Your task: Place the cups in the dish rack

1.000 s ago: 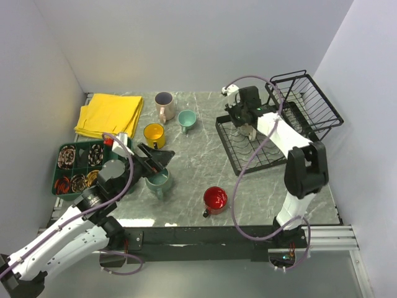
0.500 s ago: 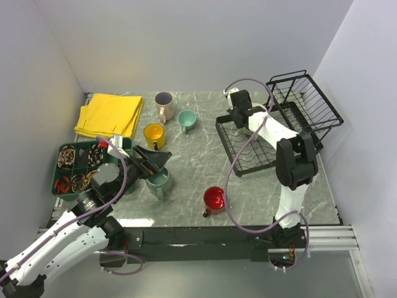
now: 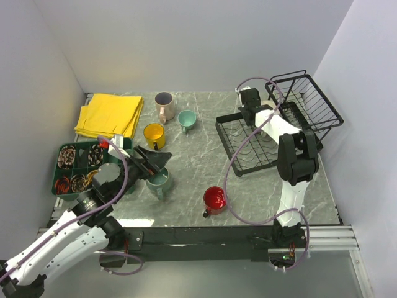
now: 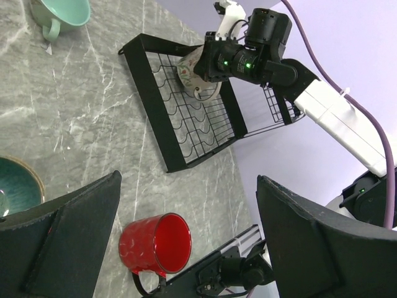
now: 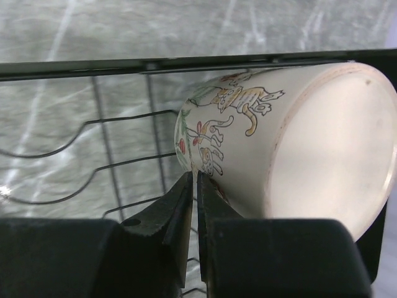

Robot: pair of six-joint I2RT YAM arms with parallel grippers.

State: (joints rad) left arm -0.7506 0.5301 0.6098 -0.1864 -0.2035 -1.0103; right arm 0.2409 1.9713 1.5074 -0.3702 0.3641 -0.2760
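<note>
My right gripper (image 5: 197,178) is shut and empty, against the side of a cream mug with coloured drawings (image 5: 291,149). The mug lies on its side in the black wire dish rack (image 3: 225,144); the mug also shows in the left wrist view (image 4: 191,69). My left gripper (image 4: 187,180) is wide open and empty, just above the grey-green mug (image 3: 158,182). The red mug (image 3: 215,199) stands near the front edge. The yellow (image 3: 153,134), teal (image 3: 186,119) and pale pink (image 3: 164,105) mugs stand at the back left.
The rack's taller wire basket (image 3: 307,102) is at the far right by the wall. A folded yellow cloth (image 3: 110,115) lies at the back left. A green compartment tray (image 3: 57,175) holding small items sits at the left edge.
My right gripper has pushed the cream mug right and back, toward the rack's far edge. My left arm stays open over the grey-green mug.
</note>
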